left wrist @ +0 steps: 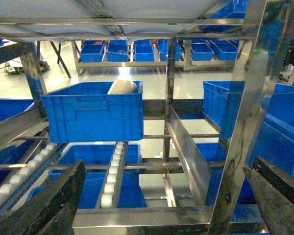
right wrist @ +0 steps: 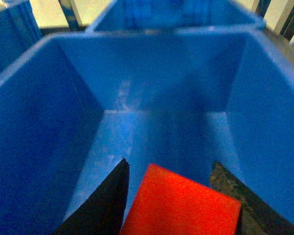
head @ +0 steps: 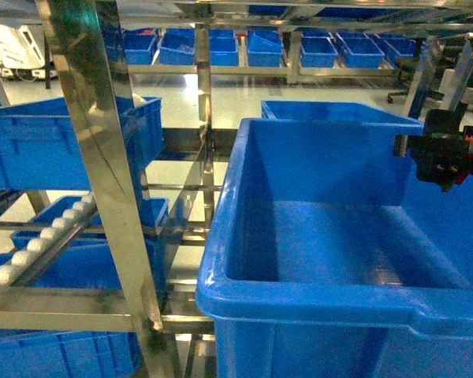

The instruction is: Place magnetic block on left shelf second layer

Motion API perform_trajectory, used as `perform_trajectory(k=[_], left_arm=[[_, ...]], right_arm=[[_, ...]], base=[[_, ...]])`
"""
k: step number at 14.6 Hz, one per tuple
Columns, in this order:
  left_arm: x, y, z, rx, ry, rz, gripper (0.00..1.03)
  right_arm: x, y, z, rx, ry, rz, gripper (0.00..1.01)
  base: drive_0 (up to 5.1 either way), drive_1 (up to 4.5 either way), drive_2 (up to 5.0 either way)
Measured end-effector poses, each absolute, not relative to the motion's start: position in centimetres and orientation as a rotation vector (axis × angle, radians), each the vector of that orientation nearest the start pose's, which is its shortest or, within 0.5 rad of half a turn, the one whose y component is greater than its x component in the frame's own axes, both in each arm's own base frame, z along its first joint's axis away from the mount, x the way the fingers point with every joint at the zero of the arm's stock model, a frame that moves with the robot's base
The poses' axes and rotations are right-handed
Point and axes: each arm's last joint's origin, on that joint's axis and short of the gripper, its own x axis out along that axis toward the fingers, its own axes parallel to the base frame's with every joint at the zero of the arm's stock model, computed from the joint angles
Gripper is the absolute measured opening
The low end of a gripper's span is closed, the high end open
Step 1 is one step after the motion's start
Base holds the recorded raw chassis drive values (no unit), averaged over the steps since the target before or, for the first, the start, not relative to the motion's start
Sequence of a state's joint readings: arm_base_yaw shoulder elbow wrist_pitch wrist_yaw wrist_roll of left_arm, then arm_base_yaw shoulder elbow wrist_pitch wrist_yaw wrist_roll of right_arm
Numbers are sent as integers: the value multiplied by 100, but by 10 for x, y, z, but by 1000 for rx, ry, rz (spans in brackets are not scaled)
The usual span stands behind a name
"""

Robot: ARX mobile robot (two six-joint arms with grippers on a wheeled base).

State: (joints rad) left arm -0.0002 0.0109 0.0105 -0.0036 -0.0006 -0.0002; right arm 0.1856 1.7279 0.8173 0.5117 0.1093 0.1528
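Observation:
The red magnetic block [right wrist: 181, 205] fills the space between the two dark fingers of my right gripper [right wrist: 169, 162], which is shut on it. That gripper [head: 448, 161] hangs at the right edge of the head view, above the right rim of a large deep blue crate [head: 299, 260]. The crate [right wrist: 152, 83] is bare inside and rests on a level of the shiny steel rack [head: 102, 157]. My left gripper [left wrist: 169, 164] is open with nothing in it. It faces the rack's front rail [left wrist: 142, 218] and white roller rails [left wrist: 113, 171].
A smaller blue crate [left wrist: 93, 110] with a white object in it sits on an upper left level. More blue crates [head: 63, 260] lie below the rollers and on far racks [head: 260, 47]. A steel upright [left wrist: 242, 122] stands close to my left gripper's right finger.

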Motion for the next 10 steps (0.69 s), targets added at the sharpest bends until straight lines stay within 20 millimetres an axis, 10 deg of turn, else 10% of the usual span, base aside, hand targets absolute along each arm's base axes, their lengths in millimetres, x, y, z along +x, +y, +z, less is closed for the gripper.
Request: perform_trajectory(k=[4, 10], left_arm=[[98, 0, 166, 0, 4, 0, 98], [98, 0, 166, 0, 4, 0, 98]], right_arm=[[258, 73, 200, -145, 118, -27, 100], [159, 35, 207, -261, 33, -189, 98]], base=[[0, 0, 0], [0, 0, 0]])
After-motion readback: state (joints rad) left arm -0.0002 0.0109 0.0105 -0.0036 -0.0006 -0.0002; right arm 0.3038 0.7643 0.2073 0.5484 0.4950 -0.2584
